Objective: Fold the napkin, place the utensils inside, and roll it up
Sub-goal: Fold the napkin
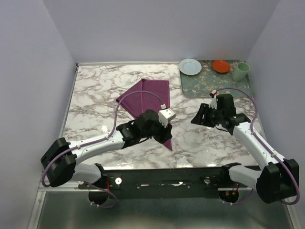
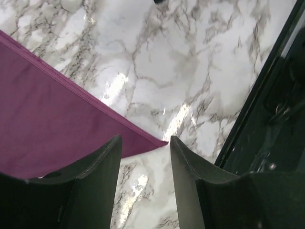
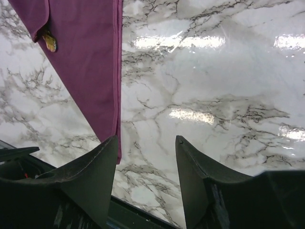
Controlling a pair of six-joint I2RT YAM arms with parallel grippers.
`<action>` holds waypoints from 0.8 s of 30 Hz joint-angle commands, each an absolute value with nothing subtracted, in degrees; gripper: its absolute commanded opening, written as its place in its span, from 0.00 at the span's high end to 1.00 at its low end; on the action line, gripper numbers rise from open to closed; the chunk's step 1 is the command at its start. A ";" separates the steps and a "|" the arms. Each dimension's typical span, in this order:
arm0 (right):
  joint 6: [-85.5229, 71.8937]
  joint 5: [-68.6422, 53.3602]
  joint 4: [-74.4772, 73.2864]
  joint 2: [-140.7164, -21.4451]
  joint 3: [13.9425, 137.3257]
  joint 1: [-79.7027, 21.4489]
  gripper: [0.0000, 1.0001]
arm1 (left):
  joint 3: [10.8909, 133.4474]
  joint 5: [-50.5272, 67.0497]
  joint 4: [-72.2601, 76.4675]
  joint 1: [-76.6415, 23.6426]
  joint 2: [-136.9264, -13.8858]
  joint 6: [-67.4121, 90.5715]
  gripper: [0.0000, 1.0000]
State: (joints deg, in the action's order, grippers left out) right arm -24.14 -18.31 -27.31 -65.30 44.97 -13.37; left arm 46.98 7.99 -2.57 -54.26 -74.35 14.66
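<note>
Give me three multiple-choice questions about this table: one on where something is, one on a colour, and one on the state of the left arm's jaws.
1. The green cup stands:
A) on the floral mat
B) between the arm bases
C) under the left arm

2. The napkin is:
A) green
B) white
C) plum purple

3. The left arm's jaws are:
A) shut on the napkin
B) apart, with nothing between them
C) shut on a plate

Answers:
1 A: the top view shows the cup at the mat's far right corner.
2 C: the cloth is purple in all three views.
3 B: the left wrist view shows bare table between them, with the napkin's corner just ahead.
</note>
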 commanded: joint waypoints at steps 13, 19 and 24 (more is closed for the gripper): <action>-23.55 -21.09 -29.88 -56.34 40.78 -13.01 0.39 | 49.13 -4.47 -8.79 -70.48 -88.42 -5.97 0.46; -23.12 -21.45 -29.79 -55.72 39.99 -13.01 0.39 | 48.96 -8.79 -7.30 -71.81 -91.23 -7.73 0.43; -22.77 -21.62 -29.79 -55.37 39.99 -13.01 0.39 | 49.40 -8.88 -6.77 -71.81 -94.13 -8.79 0.47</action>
State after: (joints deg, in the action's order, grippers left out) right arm -23.94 -20.40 -28.86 -56.53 40.84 -13.37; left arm 48.31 -6.31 -8.21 -71.37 -92.36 -6.59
